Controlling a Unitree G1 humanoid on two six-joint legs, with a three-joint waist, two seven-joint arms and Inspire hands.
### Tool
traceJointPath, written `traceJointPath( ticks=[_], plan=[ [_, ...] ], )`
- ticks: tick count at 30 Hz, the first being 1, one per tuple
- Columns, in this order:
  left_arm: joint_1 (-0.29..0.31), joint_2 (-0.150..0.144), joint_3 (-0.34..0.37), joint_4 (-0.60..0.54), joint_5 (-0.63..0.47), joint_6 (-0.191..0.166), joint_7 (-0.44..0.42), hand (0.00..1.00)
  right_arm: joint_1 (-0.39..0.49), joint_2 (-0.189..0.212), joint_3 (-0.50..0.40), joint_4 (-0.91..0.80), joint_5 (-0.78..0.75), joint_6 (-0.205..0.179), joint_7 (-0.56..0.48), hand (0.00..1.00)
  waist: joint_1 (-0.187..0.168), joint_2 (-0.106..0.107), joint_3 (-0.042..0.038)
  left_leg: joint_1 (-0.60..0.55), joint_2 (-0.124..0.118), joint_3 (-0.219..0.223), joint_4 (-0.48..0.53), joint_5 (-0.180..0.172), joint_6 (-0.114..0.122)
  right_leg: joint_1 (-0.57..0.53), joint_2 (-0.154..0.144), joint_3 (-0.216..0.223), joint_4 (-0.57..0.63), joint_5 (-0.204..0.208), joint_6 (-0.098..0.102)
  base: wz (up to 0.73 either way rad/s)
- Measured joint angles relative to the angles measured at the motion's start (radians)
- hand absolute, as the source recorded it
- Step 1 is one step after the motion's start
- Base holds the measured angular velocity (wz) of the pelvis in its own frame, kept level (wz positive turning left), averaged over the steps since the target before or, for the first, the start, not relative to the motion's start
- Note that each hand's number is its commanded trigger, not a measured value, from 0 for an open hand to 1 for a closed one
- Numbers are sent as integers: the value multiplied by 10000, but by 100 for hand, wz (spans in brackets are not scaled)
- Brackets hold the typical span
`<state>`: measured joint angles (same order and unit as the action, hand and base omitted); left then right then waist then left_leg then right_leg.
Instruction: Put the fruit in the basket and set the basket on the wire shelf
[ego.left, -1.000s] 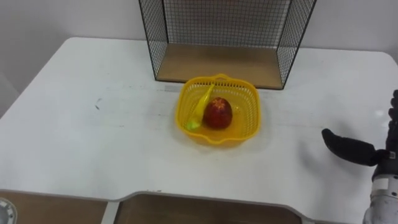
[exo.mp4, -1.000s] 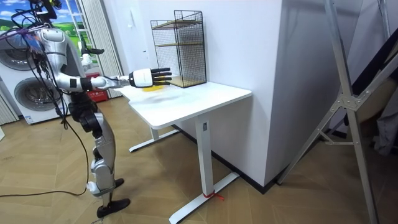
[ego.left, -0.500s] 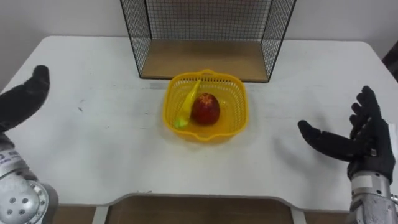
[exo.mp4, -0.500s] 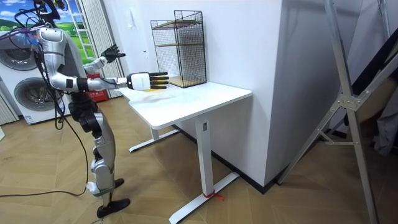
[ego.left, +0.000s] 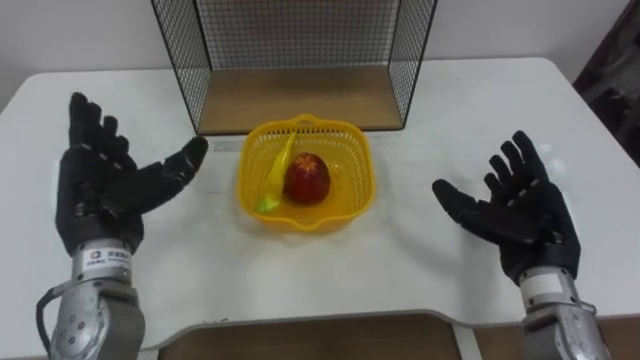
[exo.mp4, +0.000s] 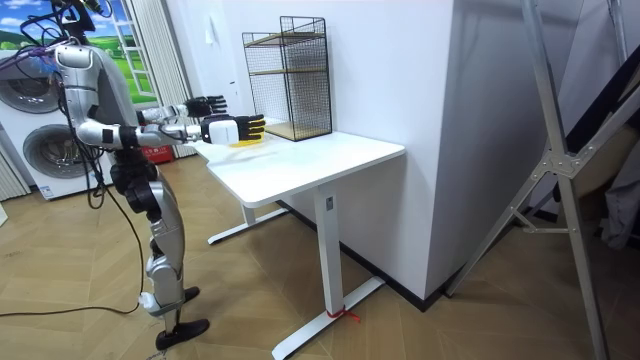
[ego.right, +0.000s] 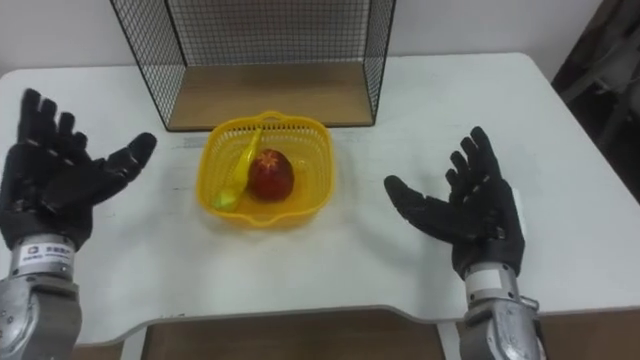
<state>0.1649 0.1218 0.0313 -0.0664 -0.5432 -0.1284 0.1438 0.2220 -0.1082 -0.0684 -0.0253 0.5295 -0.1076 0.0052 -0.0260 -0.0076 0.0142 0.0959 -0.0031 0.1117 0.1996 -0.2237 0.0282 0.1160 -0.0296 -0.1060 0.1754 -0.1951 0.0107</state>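
1. The robot stands at the near edge of a white table (ego.left: 420, 120), both arms held out over its top.
2. A yellow basket (ego.left: 358, 170) sits mid-table, holding a red apple (ego.left: 308, 179) and a banana (ego.left: 275, 180) that leans against its left wall.
3. The basket's rear rim lies just before the open front of the wire shelf (ego.left: 300, 95); whether they touch cannot be told.
4. The left hand (ego.left: 100, 190) hovers left of the basket, palm inward, fingers spread and empty.
5. The right hand (ego.left: 520, 215) mirrors it on the right, fingers likewise splayed, grasping nothing.
6. Bare tabletop separates each hand from the basket, and a clear strip runs from the basket to the table's near edge.
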Motion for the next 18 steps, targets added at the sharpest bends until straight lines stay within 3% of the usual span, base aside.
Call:
traceJointPath(
  ticks=[4,13,18],
  plan=[
    [-2,-140,-164,233,0,78,-379,0,-92,0,147,134,586,10,302,0,32,-4,-5,-25,84,222,-2,0,0,-151,25,169,131,0,-1,-14],
    [-1,-227,-206,300,7,224,-877,0,-229,-1,310,134,848,12,534,0,37,-15,-13,-71,86,242,12,-1,0,-203,31,203,151,3,-4,-1],
    [-1,-228,-224,300,11,492,-955,0,-233,-1,607,133,978,164,748,0,50,-17,-29,-169,94,236,50,0,-1,-289,29,188,159,8,-14,0]
  ],
)
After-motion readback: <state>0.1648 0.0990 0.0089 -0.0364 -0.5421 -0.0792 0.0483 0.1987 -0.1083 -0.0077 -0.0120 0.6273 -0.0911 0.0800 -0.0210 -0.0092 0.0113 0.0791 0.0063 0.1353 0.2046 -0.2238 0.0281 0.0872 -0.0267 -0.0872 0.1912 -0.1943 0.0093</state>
